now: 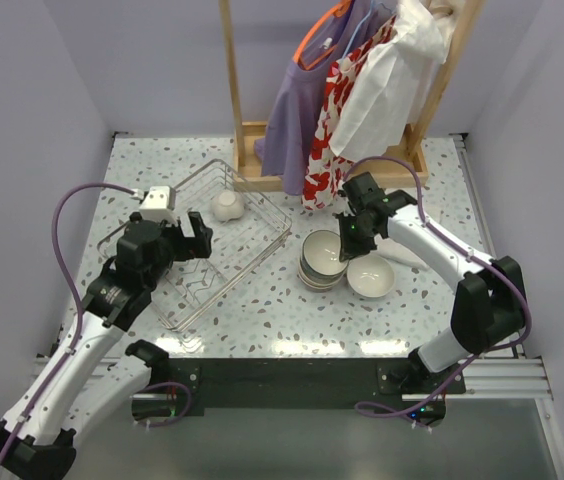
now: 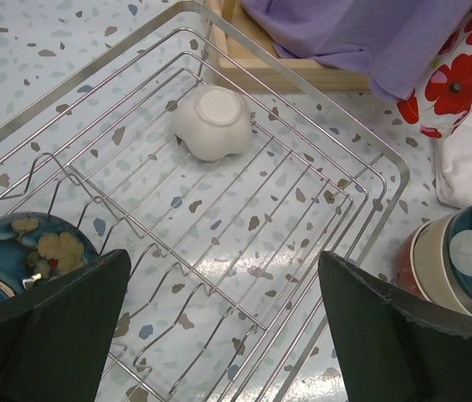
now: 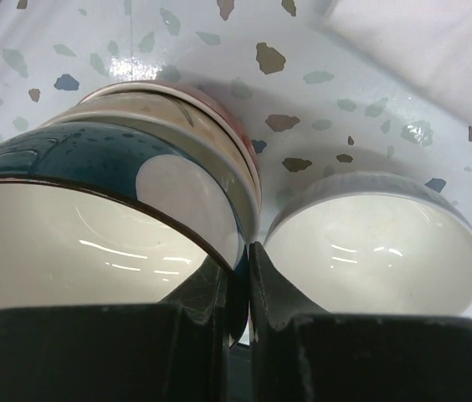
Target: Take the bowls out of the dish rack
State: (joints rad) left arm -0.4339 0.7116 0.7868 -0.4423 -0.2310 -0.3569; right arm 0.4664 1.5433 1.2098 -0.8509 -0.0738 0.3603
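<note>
Left gripper (image 2: 223, 331) gapes over the dish rack (image 1: 234, 255), upturned white bowl (image 2: 213, 124) straight ahead; right gripper (image 3: 248, 268) looks pinched on the teal-banded bowl (image 3: 94, 159).

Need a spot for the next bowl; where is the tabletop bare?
The strip of table between the bowl stack and near edge, and the back-left corner behind the dish rack. Crowded: stack, neighbouring white bowl and right gripper together.

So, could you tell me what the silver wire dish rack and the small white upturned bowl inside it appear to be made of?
The silver wire dish rack looks like polished metal, probably steel: thin bright rods. The small white upturned bowl looks like glazed ceramic: smooth, opaque, softly shiny; melamine cannot be excluded.
</note>
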